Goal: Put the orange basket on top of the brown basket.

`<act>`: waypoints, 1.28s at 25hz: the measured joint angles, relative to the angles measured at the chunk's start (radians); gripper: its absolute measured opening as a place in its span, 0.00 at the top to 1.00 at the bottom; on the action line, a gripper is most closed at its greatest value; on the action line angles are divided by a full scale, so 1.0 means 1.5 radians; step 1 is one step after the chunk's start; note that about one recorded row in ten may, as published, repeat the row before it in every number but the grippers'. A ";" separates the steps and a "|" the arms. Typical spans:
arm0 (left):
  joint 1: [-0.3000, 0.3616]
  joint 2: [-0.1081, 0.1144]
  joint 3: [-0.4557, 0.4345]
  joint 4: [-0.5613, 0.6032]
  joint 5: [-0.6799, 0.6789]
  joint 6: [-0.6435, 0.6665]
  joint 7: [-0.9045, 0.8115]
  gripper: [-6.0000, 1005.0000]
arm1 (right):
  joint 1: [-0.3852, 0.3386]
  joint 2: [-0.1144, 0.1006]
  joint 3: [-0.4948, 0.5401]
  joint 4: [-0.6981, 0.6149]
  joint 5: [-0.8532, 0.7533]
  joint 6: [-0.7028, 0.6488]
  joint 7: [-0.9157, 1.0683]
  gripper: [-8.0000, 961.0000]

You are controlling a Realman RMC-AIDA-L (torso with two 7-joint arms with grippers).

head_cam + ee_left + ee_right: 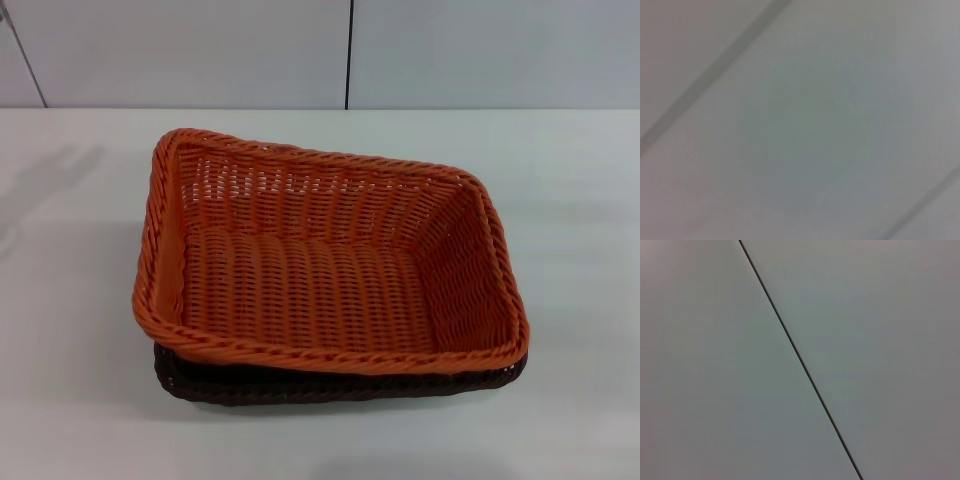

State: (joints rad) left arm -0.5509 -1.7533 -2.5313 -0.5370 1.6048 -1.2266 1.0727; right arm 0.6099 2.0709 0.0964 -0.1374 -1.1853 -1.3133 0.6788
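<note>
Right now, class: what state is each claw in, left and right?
Left claw: not in any view, cannot be told.
Right claw: not in any view, cannot be told.

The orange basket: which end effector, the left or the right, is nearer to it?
Cannot tell. No end effector appears in any view. The orange basket sits nested on the brown basket on the white table, and both wrist views show only plain panels.

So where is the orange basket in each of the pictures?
Head view: the orange basket fills the middle of the picture, sitting in the brown basket, whose rim peeks out along the near edge.
Left wrist view: not in it, only a pale surface with dark lines.
Right wrist view: not in it, only a pale panel.
Shared landmark: a thin dark seam between pale panels, also behind the table.
</note>
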 joint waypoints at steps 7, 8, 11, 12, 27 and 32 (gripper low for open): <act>0.007 -0.097 -0.110 -0.010 -0.178 -0.137 0.304 0.37 | -0.002 0.000 0.000 0.003 -0.002 0.000 0.000 0.40; 0.007 -0.097 -0.110 -0.010 -0.178 -0.137 0.304 0.37 | -0.002 0.000 0.000 0.003 -0.002 0.000 0.000 0.40; 0.015 -0.139 -0.150 -0.012 -0.217 -0.106 0.422 0.37 | -0.003 0.000 0.000 0.002 -0.002 0.000 0.001 0.40; 0.020 -0.162 -0.182 -0.014 -0.235 -0.089 0.486 0.37 | -0.004 0.000 0.000 0.000 -0.002 0.000 0.001 0.40; 0.057 -0.202 -0.229 0.047 -0.369 -0.061 0.764 0.37 | -0.003 -0.003 0.001 -0.003 0.000 0.006 0.000 0.40; 0.058 -0.202 -0.227 0.048 -0.365 -0.051 0.790 0.37 | 0.001 -0.003 0.001 -0.011 0.000 0.012 -0.019 0.40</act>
State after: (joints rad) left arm -0.4636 -2.0565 -2.8719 -0.4651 1.0573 -1.3034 2.2578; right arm 0.6121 2.0661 0.0985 -0.1546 -1.1857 -1.2955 0.6498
